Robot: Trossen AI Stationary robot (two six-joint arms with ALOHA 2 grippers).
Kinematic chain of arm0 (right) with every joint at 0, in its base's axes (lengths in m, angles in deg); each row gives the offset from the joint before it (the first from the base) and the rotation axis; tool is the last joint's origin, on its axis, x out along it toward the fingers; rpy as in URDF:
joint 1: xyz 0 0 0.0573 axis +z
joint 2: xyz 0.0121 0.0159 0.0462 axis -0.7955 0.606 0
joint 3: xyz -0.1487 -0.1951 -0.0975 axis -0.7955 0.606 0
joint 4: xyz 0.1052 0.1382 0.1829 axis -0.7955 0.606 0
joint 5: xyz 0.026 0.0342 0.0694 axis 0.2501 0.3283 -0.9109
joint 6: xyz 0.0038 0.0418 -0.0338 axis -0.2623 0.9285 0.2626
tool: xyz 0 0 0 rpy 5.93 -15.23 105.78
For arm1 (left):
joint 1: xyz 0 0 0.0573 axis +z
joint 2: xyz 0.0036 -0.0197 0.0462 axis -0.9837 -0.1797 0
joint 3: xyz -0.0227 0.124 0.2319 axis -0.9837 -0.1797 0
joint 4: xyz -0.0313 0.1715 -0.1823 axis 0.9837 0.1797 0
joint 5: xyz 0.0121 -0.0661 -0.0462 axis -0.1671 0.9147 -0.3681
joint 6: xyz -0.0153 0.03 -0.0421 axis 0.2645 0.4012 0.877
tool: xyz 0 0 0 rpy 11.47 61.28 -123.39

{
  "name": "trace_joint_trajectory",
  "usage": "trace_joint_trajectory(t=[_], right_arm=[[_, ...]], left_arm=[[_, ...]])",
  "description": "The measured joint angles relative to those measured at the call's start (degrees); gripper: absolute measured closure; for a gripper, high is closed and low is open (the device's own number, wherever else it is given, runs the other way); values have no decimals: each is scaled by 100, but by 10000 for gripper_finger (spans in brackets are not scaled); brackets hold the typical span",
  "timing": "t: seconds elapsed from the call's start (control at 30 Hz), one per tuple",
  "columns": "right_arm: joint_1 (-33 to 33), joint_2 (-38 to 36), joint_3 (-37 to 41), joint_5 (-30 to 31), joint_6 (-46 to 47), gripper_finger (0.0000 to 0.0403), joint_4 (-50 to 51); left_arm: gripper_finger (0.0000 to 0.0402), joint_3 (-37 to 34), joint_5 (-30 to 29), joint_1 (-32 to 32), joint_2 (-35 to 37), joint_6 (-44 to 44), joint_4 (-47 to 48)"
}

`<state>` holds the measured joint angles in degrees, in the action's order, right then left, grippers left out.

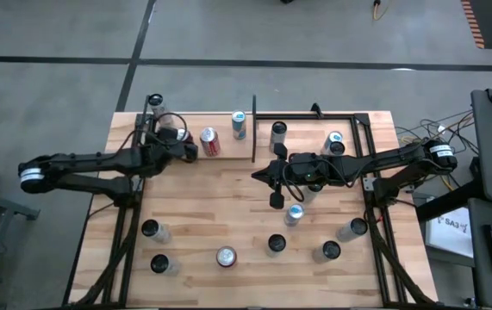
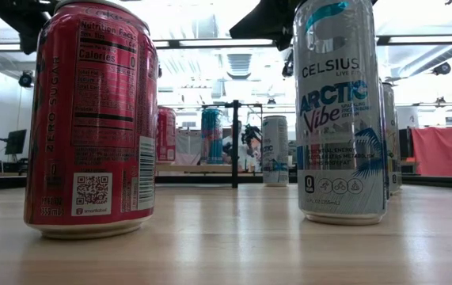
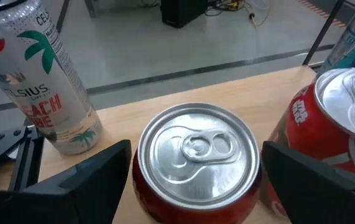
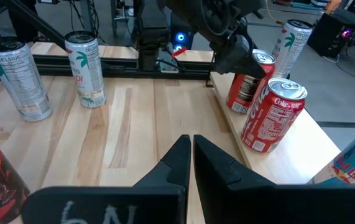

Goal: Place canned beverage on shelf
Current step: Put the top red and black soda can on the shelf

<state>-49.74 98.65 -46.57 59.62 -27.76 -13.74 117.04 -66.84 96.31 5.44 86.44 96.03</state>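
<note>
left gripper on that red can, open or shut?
Open. In the left wrist view the left gripper straddles the red can, upright on the shelf, with a gap showing between each finger and the can.

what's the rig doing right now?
The left gripper sits at the table's far-left corner, on the shelf, its fingers open on either side of a red can and not gripping it. A second red can stands just beside it. The right gripper is shut and empty over mid-table. More cans wait along the near edge.
</note>
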Motion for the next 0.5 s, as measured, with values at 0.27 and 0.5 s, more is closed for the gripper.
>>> trace_joint_trajectory(t=[0.27,0.5], right_arm=[[0,0,0,0,55,392,0],[0,0,0,0,68,392,0]], left_arm=[[55,145,2,0,399,-242,111],[55,625,8,0,575,-495,786]])
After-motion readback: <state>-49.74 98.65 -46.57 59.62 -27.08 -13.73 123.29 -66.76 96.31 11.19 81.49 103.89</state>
